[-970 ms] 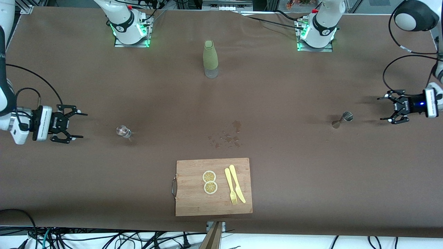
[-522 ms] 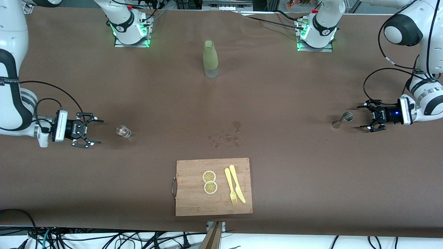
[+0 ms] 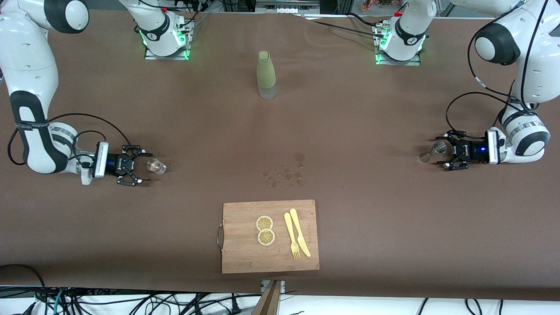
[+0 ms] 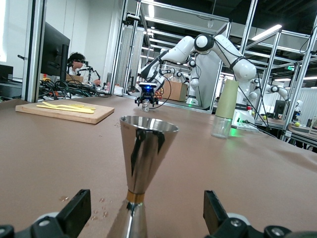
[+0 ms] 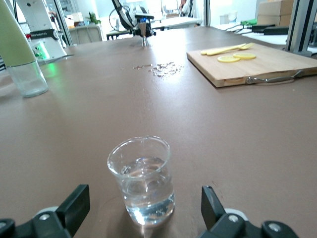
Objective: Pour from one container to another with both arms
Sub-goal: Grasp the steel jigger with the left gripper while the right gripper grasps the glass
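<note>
A small clear glass holding water stands on the brown table toward the right arm's end. My right gripper is low beside it, open. In the right wrist view the glass sits just ahead of the wide-apart fingers, untouched. A steel hourglass-shaped jigger stands toward the left arm's end. My left gripper is open right at it. The left wrist view has the jigger between the spread fingers, with gaps on both sides.
A green-sleeved bottle stands mid-table near the arm bases. Spilled drops lie at the centre. Nearer the front camera is a wooden cutting board with two lemon slices, a yellow fork and a knife.
Both arms have swung in from the table's ends. The right gripper closed in on the glass and the left on the jigger. Both stayed open.
</note>
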Robot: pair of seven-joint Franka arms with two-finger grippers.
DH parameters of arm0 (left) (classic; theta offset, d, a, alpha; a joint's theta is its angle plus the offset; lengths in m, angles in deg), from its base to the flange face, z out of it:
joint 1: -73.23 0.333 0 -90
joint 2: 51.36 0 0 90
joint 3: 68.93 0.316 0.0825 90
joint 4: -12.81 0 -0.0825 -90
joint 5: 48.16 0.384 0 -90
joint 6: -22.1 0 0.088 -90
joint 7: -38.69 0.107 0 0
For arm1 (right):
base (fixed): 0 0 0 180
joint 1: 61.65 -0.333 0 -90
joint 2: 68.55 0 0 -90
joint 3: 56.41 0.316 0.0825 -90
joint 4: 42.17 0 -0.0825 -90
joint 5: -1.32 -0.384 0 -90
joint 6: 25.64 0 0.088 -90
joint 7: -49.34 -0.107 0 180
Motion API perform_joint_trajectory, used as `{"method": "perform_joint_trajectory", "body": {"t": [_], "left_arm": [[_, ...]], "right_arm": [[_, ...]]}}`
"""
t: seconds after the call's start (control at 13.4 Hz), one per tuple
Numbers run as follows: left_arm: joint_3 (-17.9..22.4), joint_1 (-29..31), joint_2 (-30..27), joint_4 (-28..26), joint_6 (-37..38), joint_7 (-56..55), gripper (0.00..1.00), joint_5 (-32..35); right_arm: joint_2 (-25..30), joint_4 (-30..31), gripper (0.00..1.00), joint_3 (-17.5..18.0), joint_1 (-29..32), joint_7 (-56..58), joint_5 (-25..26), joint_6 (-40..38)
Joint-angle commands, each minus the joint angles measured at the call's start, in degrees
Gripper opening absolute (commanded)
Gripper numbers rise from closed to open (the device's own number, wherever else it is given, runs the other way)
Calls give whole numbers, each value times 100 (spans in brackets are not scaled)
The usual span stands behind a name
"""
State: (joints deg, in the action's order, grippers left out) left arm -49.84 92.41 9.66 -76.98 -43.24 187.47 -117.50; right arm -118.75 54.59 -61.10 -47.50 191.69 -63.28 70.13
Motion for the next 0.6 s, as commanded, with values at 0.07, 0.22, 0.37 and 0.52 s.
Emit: {"method": "perform_joint_trajectory", "body": {"t": [0.07, 0.22, 0.37, 0.52], "left_arm": [[25, -151, 112, 155, -14, 283, 100, -186], [-10, -204, 121, 156, -31, 274, 100, -247], [-11, -204, 103, 156, -40, 152, 100, -238], [-2, -196, 103, 147, -40, 81, 99, -238]], "right_arm": [[-227, -17, 100, 73, 70, 381, -325, -164], [-254, -26, 100, 231, 70, 390, -334, -208], [-315, -35, 100, 336, 62, 390, -334, -217], [-324, -35, 99, 354, 62, 434, -334, -217]]}}
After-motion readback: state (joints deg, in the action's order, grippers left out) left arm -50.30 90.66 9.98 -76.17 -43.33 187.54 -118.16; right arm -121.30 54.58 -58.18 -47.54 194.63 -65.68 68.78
